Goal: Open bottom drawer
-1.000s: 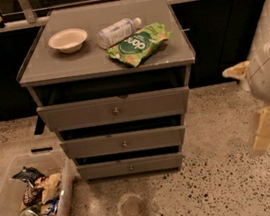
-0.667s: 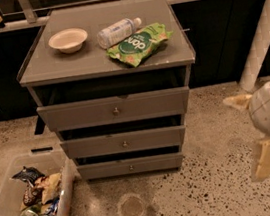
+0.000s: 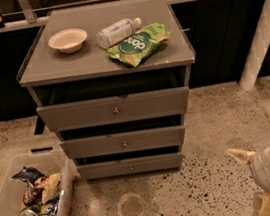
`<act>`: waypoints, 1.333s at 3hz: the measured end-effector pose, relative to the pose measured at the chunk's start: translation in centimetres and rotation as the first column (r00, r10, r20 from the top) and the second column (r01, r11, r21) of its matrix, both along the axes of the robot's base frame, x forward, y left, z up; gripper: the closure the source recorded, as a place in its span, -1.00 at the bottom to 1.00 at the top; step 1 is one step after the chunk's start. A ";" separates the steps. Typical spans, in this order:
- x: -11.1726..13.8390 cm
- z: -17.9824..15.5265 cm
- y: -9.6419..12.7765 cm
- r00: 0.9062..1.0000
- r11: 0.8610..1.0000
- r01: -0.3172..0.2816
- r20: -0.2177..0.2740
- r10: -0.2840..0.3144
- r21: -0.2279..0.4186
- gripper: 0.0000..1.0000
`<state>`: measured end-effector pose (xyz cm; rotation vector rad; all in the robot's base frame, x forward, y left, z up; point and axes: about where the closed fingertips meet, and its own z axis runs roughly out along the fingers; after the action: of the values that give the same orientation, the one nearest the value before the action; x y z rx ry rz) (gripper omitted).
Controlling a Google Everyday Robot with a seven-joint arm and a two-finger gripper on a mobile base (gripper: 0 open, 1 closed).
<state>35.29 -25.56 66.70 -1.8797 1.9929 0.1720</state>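
The grey cabinet [image 3: 34,74] stands in the middle of the camera view with three drawers. The bottom drawer [image 3: 104,170] is the lowest and shortest front, close to the floor, with a small round metal knob [image 3: 131,167] at its centre. Its front sits near the cabinet body. My gripper [image 3: 242,185] hangs low at the right edge of the view, over the speckled floor. It is well to the right of the bottom drawer and apart from it. It is open, with two cream fingers [image 3: 240,155] spread and nothing between them.
On the cabinet top lie a white bowl [image 3: 68,40], a plastic bottle [image 3: 117,31] and a green snack bag [image 3: 138,44]. A clear bin [image 3: 4,200] of snacks sits on the floor at the left. A white pillar [image 3: 260,35] rises at the right.
My gripper and arm have dropped lower and moved toward the bottom right corner of the view. The cabinet and its drawers look the same.
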 end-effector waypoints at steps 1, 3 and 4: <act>-1.8 -8.2 -0.8 0.997 0.999 0.026 -0.069 -0.023 0.034 -1.00; -3.3 -23.5 -1.2 0.970 0.991 0.134 -0.203 -0.132 -0.004 -1.00; -2.5 -29.7 0.8 0.949 0.985 0.167 -0.277 -0.152 0.032 -1.00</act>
<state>32.79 -24.74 37.00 -1.7269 2.2859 0.4585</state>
